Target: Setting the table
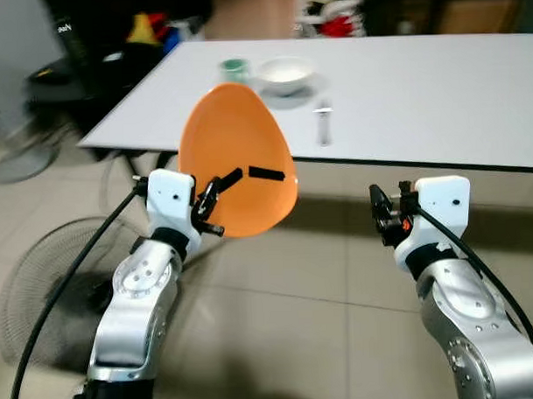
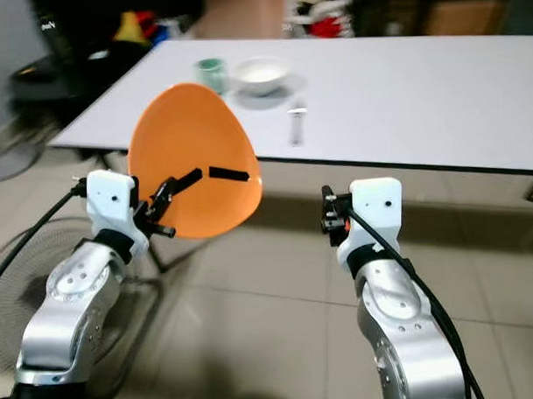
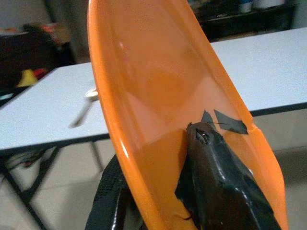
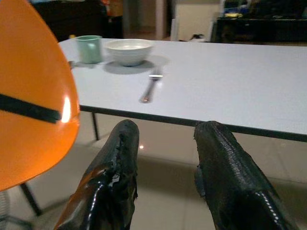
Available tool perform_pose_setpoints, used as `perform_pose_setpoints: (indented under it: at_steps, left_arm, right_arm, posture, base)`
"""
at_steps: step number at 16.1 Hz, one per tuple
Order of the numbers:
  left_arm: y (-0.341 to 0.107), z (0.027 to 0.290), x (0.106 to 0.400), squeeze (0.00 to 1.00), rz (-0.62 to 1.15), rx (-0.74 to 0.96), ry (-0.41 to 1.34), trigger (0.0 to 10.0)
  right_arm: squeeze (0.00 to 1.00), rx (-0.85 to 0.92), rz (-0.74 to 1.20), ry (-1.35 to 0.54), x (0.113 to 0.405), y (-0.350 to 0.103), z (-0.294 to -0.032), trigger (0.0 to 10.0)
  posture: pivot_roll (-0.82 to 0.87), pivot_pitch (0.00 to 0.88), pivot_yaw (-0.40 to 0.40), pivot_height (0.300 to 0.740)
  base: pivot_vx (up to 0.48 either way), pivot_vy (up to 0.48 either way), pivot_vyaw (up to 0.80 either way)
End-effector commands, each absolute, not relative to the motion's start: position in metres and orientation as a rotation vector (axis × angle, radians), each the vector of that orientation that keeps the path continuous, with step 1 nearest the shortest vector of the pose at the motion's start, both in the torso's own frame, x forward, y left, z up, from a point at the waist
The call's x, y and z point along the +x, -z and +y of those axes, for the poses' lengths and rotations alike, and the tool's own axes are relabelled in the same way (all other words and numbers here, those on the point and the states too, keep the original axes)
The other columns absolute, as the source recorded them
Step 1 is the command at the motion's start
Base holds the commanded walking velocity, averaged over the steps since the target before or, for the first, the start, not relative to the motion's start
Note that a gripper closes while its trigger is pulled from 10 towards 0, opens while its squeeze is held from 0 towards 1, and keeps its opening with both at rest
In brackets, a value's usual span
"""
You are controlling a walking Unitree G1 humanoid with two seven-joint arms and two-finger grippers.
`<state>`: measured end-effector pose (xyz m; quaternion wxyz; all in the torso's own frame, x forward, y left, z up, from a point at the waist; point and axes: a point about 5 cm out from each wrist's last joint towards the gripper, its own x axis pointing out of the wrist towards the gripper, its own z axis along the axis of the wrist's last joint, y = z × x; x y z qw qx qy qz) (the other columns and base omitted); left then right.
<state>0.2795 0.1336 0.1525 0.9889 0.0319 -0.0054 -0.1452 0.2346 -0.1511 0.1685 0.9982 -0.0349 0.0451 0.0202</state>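
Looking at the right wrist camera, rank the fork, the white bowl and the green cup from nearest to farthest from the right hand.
1. Fork, nearest, lying toward the table's near edge, ahead of the right hand.
2. White bowl, farther back on the table.
3. Green cup, beside the bowl toward the robot's left, slightly farther.

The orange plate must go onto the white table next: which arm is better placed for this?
The left. Its hand already grips the orange plate by the rim, held in front of the white table. The right hand is open and holds nothing.
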Motion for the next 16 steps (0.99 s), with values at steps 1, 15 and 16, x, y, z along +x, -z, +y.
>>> perform_pose_setpoints:
  at_steps: [1,15,16]
  left_arm:
    - [-0.1647,0.1314,0.2790,0.00,-0.075,0.076,0.309,10.0]
    - [-0.1721,0.1318,0.2738,0.00,-0.095,0.116,0.341,10.0]
    - [-0.1725,0.1324,0.2739,0.00,-0.094,0.118,0.343,10.0]
  right_arm:
    - [0.00,-0.056,0.067,-0.066,0.2350,-0.1728,-0.1485,10.0]
    - [0.00,-0.025,0.066,-0.105,0.2328,-0.1694,-0.1396,10.0]
    - [0.00,-0.022,0.065,-0.104,0.2327,-0.1693,-0.1391,10.0]
  posture:
    - [0.04,0.000,0.075,0.740]
    - [0.07,0.000,0.079,0.740]
    - [0.07,0.000,0.082,0.740]
  base:
    - [0.330,0.000,0.00]
    - [0.327,0.000,0.00]
    - [0.330,0.000,0.00]
